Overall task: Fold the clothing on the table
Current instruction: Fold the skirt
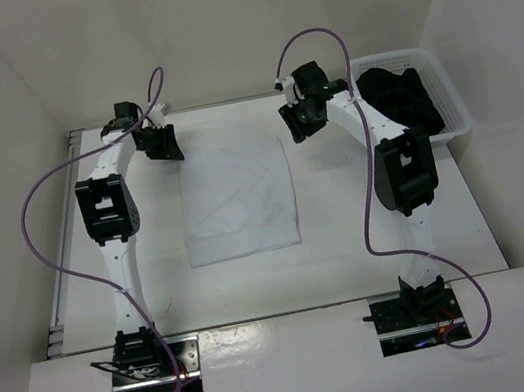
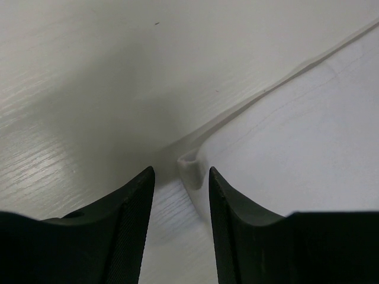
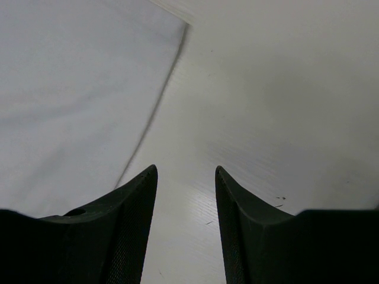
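**Both tools poised at the far corners of the clothing**

The clothing (image 1: 239,203) lies flat and roughly square on the worktop (image 1: 343,253), spread out with only light wrinkles. It looks ready for a fold that brings its far edge toward its near edge.

The left tool (image 1: 162,148) hangs low at the clothing's far-left corner, released, its two fingers parted with nothing between them. In the left wrist view a small curl of fabric (image 2: 190,168) at that corner sits just ahead of the gap between the fingers, close to the right one. That placement looks deliberate: a raised lip is easier to catch than fabric lying tight against the worktop.

The right tool (image 1: 299,127) matches it at the clothing's far-right corner, also released and empty. Its wrist view shows bare worktop between the fingers, with the clothing's edge and corner just off to the left of them. It probably needs to shift sideways onto the fabric before it can pinch anything.

Taking both far corners together would keep the edge straight as it is lifted. The thin fabric could slip or bunch if only one side catches.

A basket (image 1: 448,97) holding a black garment (image 1: 405,98) stands well apart beyond the clothing's right side, with the right arm reaching across its near-left edge.
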Robot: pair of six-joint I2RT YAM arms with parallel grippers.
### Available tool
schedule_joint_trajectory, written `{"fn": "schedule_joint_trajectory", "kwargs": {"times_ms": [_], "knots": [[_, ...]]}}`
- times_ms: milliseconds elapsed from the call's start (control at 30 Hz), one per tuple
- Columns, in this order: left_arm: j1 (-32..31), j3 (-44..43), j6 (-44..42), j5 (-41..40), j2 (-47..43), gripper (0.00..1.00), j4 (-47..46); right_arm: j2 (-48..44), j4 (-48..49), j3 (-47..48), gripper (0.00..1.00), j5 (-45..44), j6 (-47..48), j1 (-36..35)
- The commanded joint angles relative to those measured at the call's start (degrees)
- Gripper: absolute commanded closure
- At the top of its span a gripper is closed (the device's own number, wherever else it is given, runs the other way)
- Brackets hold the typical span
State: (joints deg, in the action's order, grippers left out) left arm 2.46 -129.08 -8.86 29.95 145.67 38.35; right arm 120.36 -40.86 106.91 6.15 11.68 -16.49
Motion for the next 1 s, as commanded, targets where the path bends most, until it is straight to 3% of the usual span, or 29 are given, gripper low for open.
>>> {"fn": "schedule_joint_trajectory", "kwargs": {"times_ms": [0, 367, 700, 967], "knots": [[-0.5, -1.9, -0.8, 1.3, 1.6, 0.51, 2.0, -1.9, -0.3, 0.4, 0.51, -1.1, 0.6, 0.2], [-1.1, 2.0, -1.9, 0.8, 1.0, 0.58, 1.5, -1.3, -0.3, 0.4, 0.51, -1.1, 0.6, 0.2], [-2.6, 5.0, -0.9, -0.9, -0.8, 0.92, -0.5, 1.0, 2.6, -1.4, 0.52, 2.4, -1.8, 0.2], [-4.3, 14.5, -0.9, -3.2, -5.7, 0.97, -4.3, 8.2, 4.1, 3.2, 0.59, 5.1, -4.5, 0.2]]}}
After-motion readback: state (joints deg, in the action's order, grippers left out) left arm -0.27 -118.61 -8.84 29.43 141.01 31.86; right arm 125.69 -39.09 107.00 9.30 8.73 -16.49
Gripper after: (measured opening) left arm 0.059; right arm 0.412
